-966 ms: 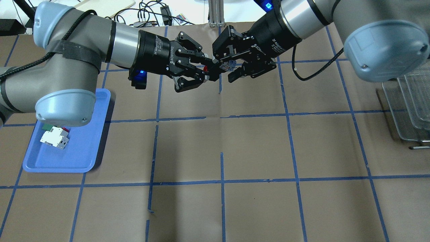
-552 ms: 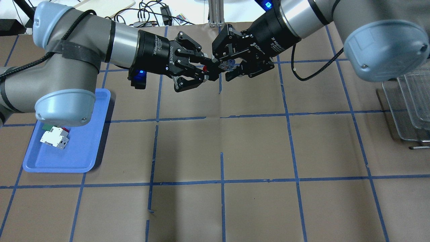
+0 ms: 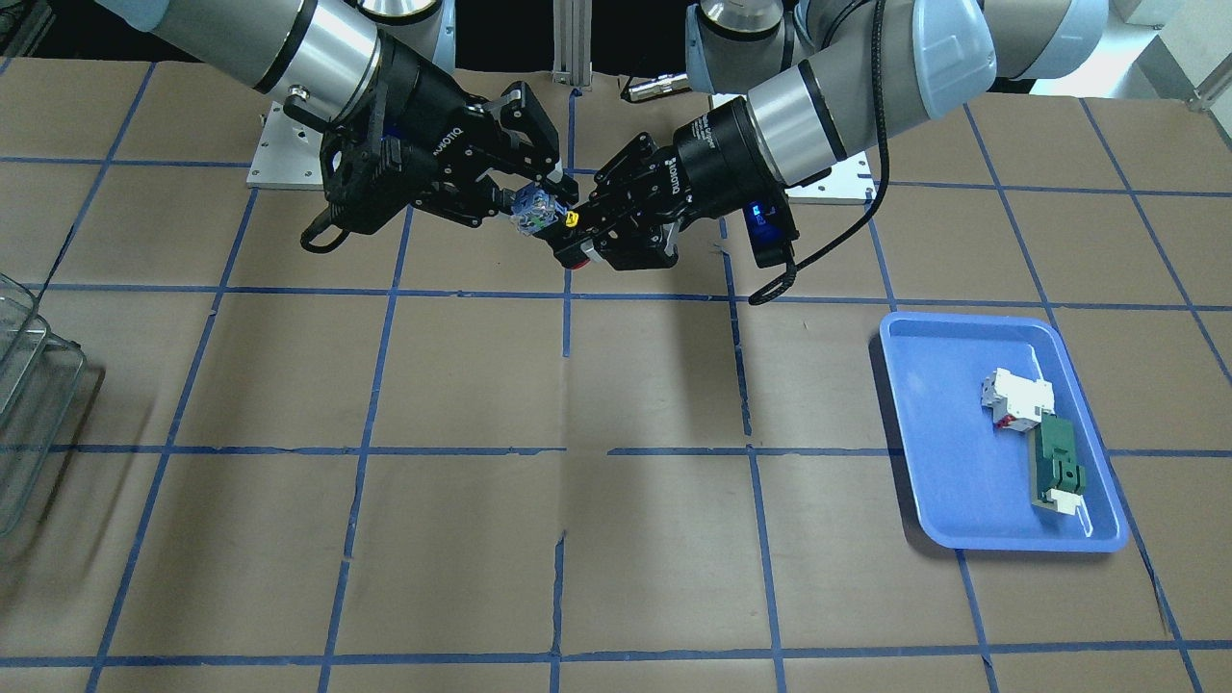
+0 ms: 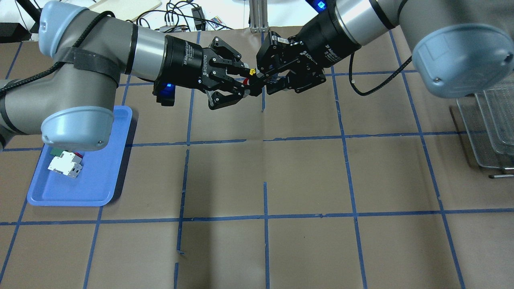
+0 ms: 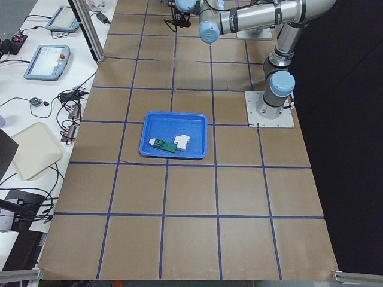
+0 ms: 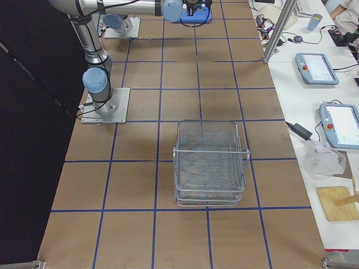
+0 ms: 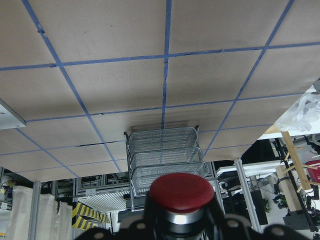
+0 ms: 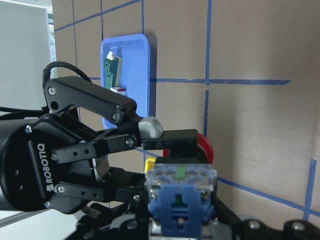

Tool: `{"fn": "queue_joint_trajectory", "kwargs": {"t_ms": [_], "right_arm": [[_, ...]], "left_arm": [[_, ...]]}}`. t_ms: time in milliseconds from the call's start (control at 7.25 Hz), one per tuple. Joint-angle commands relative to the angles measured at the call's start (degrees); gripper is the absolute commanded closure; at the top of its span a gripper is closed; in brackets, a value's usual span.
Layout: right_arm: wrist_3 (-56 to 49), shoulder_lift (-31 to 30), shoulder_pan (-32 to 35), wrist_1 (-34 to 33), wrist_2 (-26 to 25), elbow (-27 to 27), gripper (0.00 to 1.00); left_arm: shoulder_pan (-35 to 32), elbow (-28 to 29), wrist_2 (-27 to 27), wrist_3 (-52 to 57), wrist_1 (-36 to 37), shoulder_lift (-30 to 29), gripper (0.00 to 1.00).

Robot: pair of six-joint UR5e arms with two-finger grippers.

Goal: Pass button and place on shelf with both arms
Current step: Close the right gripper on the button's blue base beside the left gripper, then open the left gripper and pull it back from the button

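The button (image 4: 248, 80) hangs in the air between both grippers at the far middle of the table. My left gripper (image 4: 253, 82) is shut on its black collar, with the red head (image 3: 577, 255) below its fingers. My right gripper (image 4: 271, 78) faces it and is shut on the clear bluish rear block (image 3: 532, 210). In the right wrist view the block (image 8: 180, 192) fills the foreground, with the left gripper (image 8: 165, 142) behind it. The left wrist view shows the red head (image 7: 181, 190) and the shelf (image 7: 162, 162) beyond. The shelf (image 6: 208, 162) stands at the table's right end.
A blue tray (image 4: 80, 188) lies at the left under my left arm's elbow. It holds a white-and-red block (image 4: 64, 163) and a green-and-white flat part (image 3: 1057, 472). The shelf's edge (image 4: 488, 128) shows at the right. Cables and an aluminium post lie past the far edge.
My right gripper's fingers have closed in on the button's bluish rear block. The yellow ring now shows on top. My left arm has stayed where it was.
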Motion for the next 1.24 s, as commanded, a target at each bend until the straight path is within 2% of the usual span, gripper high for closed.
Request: {"fn": "queue_joint_trajectory", "kwargs": {"t_ms": [0,138,276,414,552,828,966,1103], "right_arm": [[0.1,0.0,0.0,0.0,-0.1,0.0,1.00],[0.1,0.0,0.0,0.0,-0.1,0.0,1.00],[0.1,0.0,0.0,0.1,-0.1,0.0,1.00],[0.5,0.0,0.0,0.0,-0.1,-0.1,1.00],[0.5,0.0,0.0,0.0,-0.1,-0.1,1.00],[0.6,0.0,-0.1,0.1,-0.3,-0.2,1.00],[-0.5,0.5,-1.1,1.0,-0.4,-0.2,1.00],[-0.5,0.4,-2.1,1.2,-2.7,-0.2,1.00]], "left_arm": [[0.0,0.1,0.1,-0.1,0.0,0.1,1.00],[0.0,0.2,0.0,-0.2,0.0,0.1,0.93],[0.1,0.3,0.1,-2.0,-0.1,0.0,0.33],[0.0,0.9,0.2,-5.3,-0.1,0.1,0.05],[0.0,0.9,0.3,-5.6,0.0,0.1,0.00],[0.5,1.2,0.8,-5.5,0.0,0.1,0.00],[2.5,2.4,3.0,-4.9,-0.2,0.0,0.00],[6.2,3.5,7.3,-3.0,-0.4,-0.1,0.03]]}}
